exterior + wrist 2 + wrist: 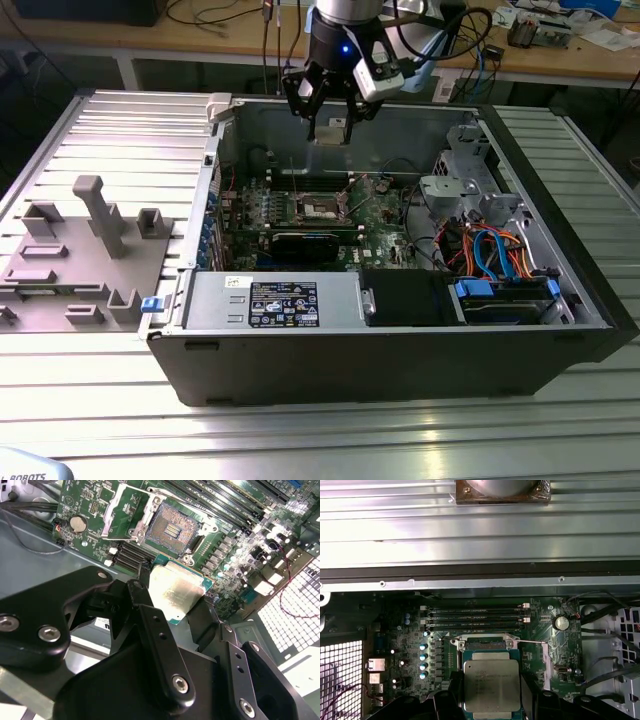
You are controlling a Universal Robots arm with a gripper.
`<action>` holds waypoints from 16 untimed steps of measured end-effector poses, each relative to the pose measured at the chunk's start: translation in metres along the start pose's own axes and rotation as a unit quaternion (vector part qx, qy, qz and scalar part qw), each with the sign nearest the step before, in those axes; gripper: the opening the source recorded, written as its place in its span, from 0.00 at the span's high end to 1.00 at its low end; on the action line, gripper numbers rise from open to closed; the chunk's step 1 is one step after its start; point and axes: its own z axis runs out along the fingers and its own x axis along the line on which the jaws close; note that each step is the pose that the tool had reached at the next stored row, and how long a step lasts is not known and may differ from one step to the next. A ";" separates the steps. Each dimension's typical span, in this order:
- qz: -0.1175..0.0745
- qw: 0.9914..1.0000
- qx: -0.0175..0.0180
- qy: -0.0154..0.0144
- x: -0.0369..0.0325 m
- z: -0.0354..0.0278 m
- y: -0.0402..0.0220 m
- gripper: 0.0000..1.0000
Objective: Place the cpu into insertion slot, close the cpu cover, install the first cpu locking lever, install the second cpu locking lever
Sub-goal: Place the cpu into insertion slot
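While the claw (331, 131) grips the cpu (176, 593) by its edges, it hangs above the insertion slot (170, 528). The slot lies bare; the cpu cover (112, 513) stands open.

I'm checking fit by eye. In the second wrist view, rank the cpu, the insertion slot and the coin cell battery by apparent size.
1. cpu and insertion slot: look alike; the cpu is nearer the camera, so unranked.
2. coin cell battery: clearly smallest.
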 end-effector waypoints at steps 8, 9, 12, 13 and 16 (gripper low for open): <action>0.000 1.000 0.000 0.000 0.0000 0.0013 -0.0001 0.45; 0.000 1.000 0.000 0.000 0.0000 0.0015 -0.0001 0.45; 0.000 1.000 0.000 0.000 0.0000 0.0020 -0.0002 0.45; 0.000 1.000 0.000 0.000 0.0000 0.0022 -0.0002 0.45; 0.000 1.000 0.000 0.000 -0.0001 0.0029 -0.0002 0.45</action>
